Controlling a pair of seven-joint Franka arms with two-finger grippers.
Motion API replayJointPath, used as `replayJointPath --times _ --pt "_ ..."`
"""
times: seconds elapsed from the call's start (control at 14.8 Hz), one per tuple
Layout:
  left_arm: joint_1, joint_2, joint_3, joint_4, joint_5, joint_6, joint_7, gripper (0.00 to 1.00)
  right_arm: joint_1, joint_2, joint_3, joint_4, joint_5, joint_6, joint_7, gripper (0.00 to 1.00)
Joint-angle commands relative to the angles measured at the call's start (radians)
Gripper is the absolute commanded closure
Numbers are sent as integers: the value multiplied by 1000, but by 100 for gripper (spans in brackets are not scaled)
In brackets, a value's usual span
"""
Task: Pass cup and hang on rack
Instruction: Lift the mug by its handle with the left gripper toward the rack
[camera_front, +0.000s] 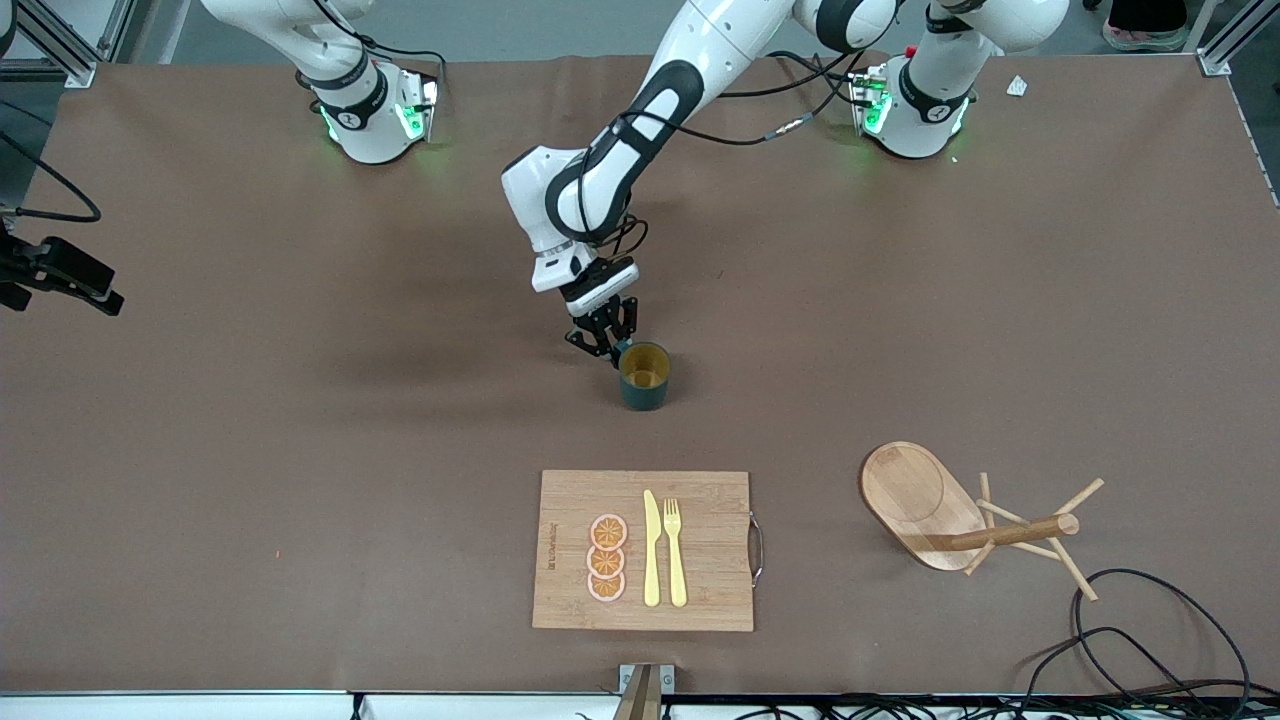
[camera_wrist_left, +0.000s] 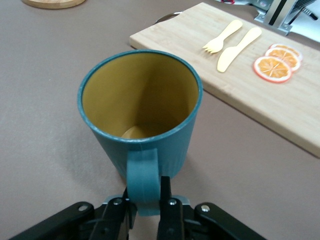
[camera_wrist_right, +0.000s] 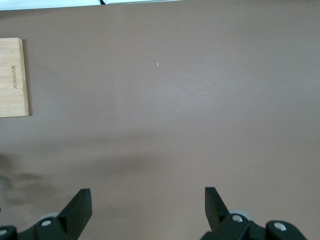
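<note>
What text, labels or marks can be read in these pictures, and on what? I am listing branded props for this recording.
Cutting board: a short burnt-in line of lettering along the edge toward the right arm's end of the table, also seen in the right wrist view; too small to read.
Robot bases: a small round emblem on each dark band; not legible.
Cup, rack: no text visible.

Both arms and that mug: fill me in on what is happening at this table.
The left gripper has shut on the handle of the cup, which stands upright on the table. The right gripper waits with jaws open over bare table toward the right arm's end. The rack stands upright, nearer the front camera than the cup, beside the cutting board toward the left arm's end. Nothing hangs on it yet.
</note>
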Motion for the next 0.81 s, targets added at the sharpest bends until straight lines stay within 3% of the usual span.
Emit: replayJointPath --times 0.0,0.47,0.74 --pt "26 -63 8 -3 -19 -20 67 94 -5 -27 7 -17 -19 -7 -6 0" --pt "184 -267 4 -3 -255 -18 329 100 -7 -31 5 -15 -21 -10 -6 0" --pt "321 -406 4 -3 -476 -18 527 100 -7 -31 5 -17 -21 -13 -7 0"
